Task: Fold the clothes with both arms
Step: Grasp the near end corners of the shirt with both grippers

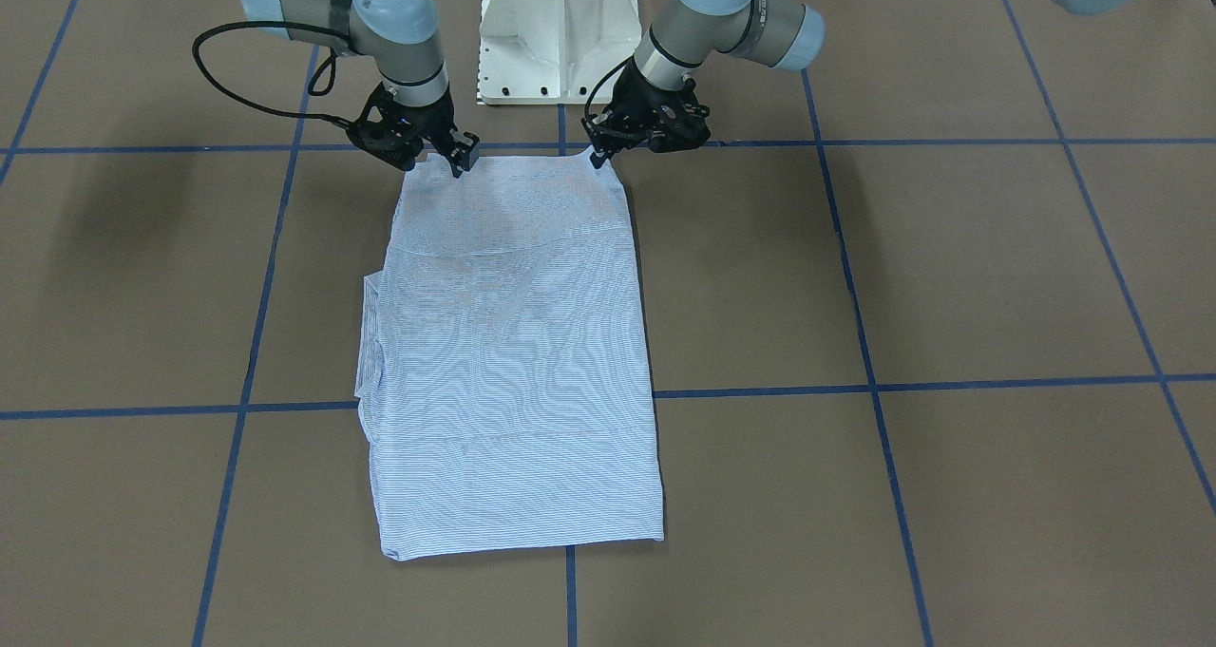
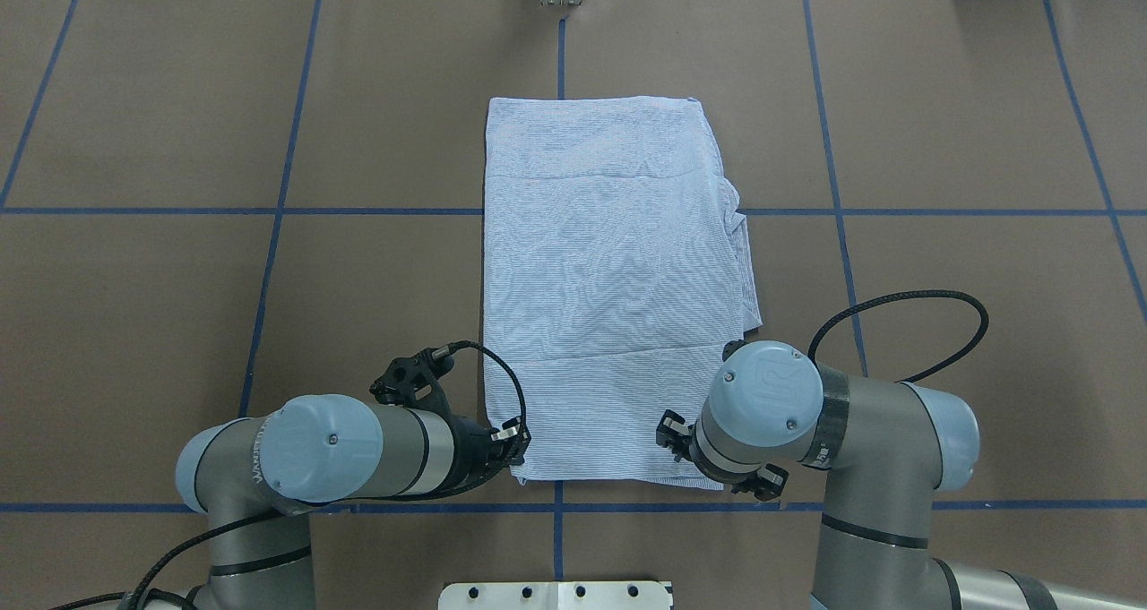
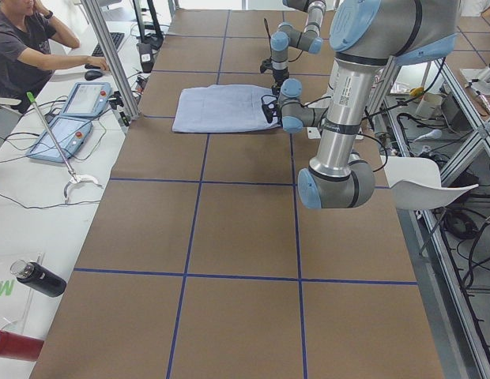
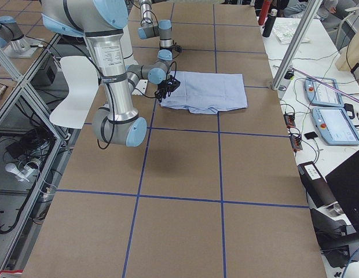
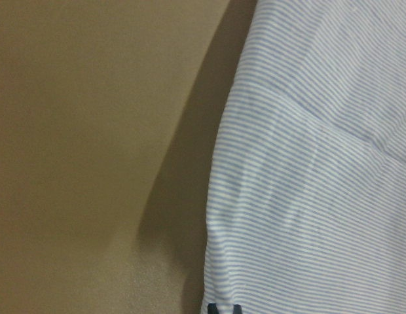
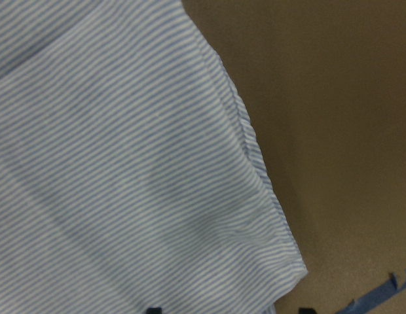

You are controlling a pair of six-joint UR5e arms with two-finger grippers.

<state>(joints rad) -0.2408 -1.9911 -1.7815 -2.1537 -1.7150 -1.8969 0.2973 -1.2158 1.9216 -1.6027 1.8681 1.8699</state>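
- The striped shirt [image 1: 513, 362] lay flat on the brown tabletop [image 1: 950, 267], folded into a long rectangle running away from the robot.
- One long side was straight and tidy. The other, on the right arm's side, showed extra layers of cloth poking out past the top layer.
- Both arms were down at the short edge nearest the white pedestal base [image 1: 556, 29], one at each corner.
- The right gripper [image 1: 439, 161] sat over its corner with the fingers [image 6: 154, 309] spread wide. The right wrist view showed striped cloth lying between the two tips.
- The left gripper [image 1: 598, 156] was at the other corner. Its fingers [image 5: 215, 307] were drawn close together, right on the shirt's side edge, and appeared to pinch it.
- In the front-facing view, that corner curved up slightly toward the left gripper's tip.
- Blue tape lines [image 1: 855, 386] crossed the tabletop, and one ran under the shirt's middle.
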